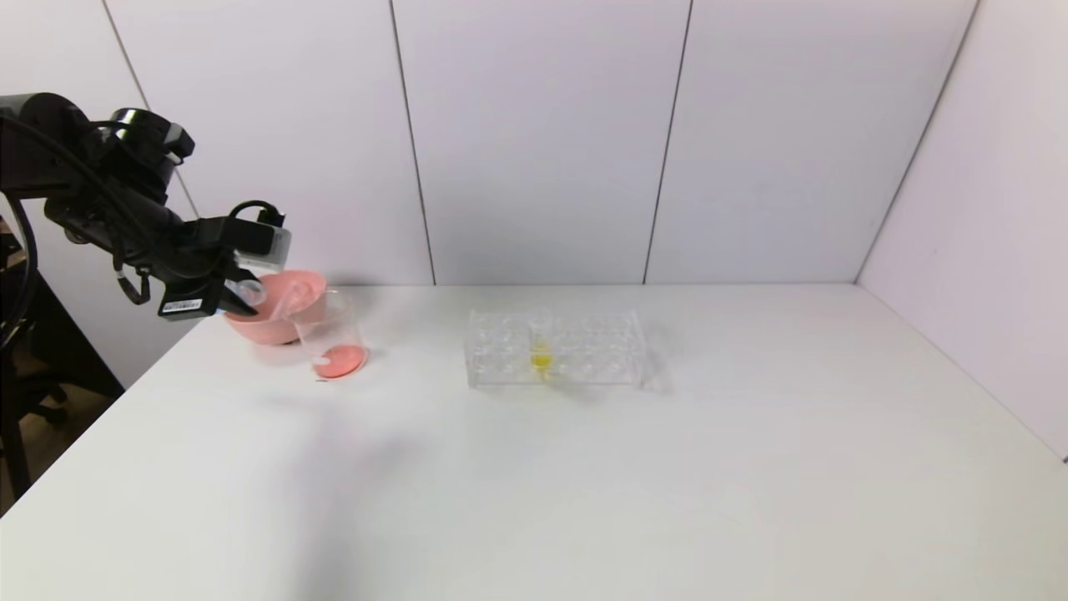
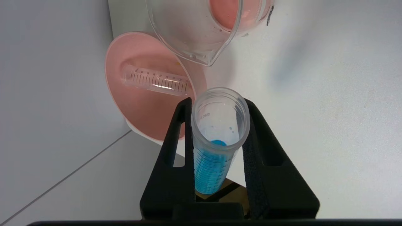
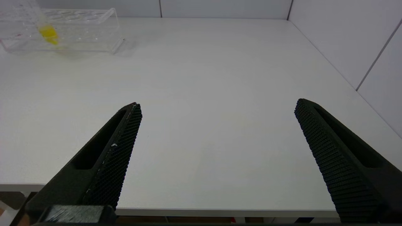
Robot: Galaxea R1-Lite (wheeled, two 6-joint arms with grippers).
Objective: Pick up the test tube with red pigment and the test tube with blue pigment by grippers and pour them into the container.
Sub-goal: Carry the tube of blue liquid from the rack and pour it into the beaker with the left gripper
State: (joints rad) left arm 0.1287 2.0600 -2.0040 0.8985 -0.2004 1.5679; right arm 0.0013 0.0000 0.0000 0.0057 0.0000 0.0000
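Observation:
My left gripper is shut on the test tube with blue pigment, held in the air at the table's far left corner. The tube leans with its open mouth toward the container, and the blue liquid sits low in it. The container stands beside the gripper with red liquid at its bottom. No tube holding red liquid shows. An empty graduated tube lies in the pink bowl. My right gripper is open above the table's near edge, holding nothing.
A clear tube rack stands mid-table with one tube of yellow liquid in it. The pink bowl sits just behind the container, by the back wall. White walls close the back and the right side.

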